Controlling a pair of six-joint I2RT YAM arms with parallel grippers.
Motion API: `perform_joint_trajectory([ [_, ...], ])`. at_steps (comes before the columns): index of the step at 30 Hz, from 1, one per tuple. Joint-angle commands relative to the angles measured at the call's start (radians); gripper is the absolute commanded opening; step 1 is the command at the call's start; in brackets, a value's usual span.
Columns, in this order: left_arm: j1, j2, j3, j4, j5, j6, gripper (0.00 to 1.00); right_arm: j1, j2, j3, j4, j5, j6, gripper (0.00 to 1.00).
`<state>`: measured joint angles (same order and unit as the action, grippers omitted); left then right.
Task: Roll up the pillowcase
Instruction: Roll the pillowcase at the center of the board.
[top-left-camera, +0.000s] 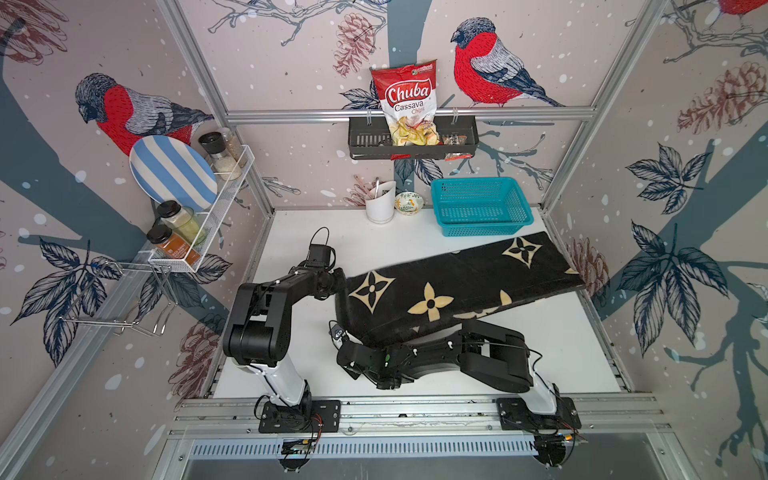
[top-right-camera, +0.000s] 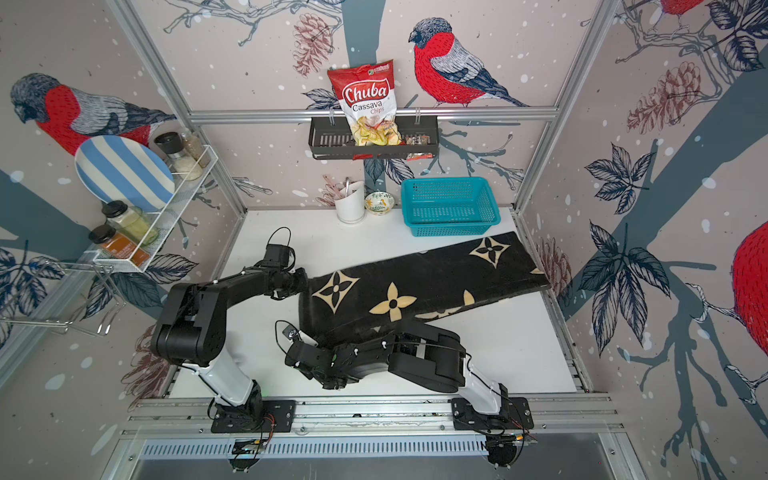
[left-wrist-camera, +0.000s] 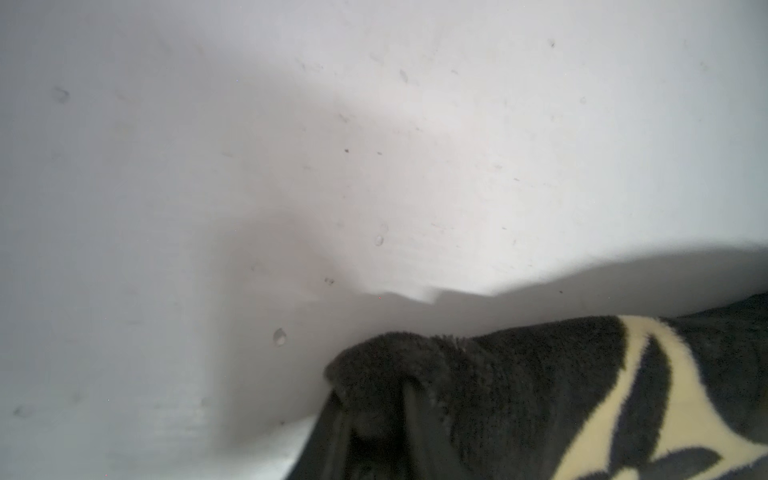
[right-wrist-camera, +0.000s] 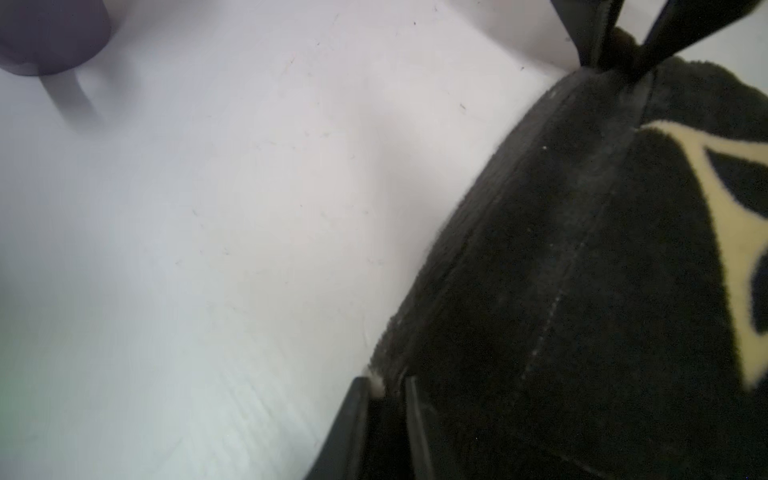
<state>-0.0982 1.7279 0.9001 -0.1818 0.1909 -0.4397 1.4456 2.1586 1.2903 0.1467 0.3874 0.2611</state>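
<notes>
The pillowcase (top-left-camera: 457, 282) (top-right-camera: 424, 282) is black plush with cream flower and star motifs. It lies as a long folded strip, slanting from the table's left-middle to the far right edge. My left gripper (top-left-camera: 341, 277) (top-right-camera: 305, 281) is shut on its far left corner, and the left wrist view shows plush pinched between the fingers (left-wrist-camera: 374, 399). My right gripper (top-left-camera: 351, 334) (top-right-camera: 311, 338) (right-wrist-camera: 386, 390) is shut on the near left corner. In the right wrist view the pillowcase (right-wrist-camera: 602, 291) rises from my jaws, with the left gripper (right-wrist-camera: 611, 45) clamped on its other corner.
A teal basket (top-left-camera: 482, 205) stands just behind the strip's right end, beside a small bowl (top-left-camera: 409, 203) and a white utensil cup (top-left-camera: 380, 205). On the left wall, a wire shelf (top-left-camera: 224, 195) holds a striped plate and jars. White table (top-left-camera: 540, 345) shows in front.
</notes>
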Motion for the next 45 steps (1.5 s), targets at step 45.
perform_joint_trajectory([
  [45,-0.106,0.134,0.183,0.136,0.128,-0.186,0.0,-0.133,-0.186,-0.21,-0.131,0.051,0.16,0.0],
])
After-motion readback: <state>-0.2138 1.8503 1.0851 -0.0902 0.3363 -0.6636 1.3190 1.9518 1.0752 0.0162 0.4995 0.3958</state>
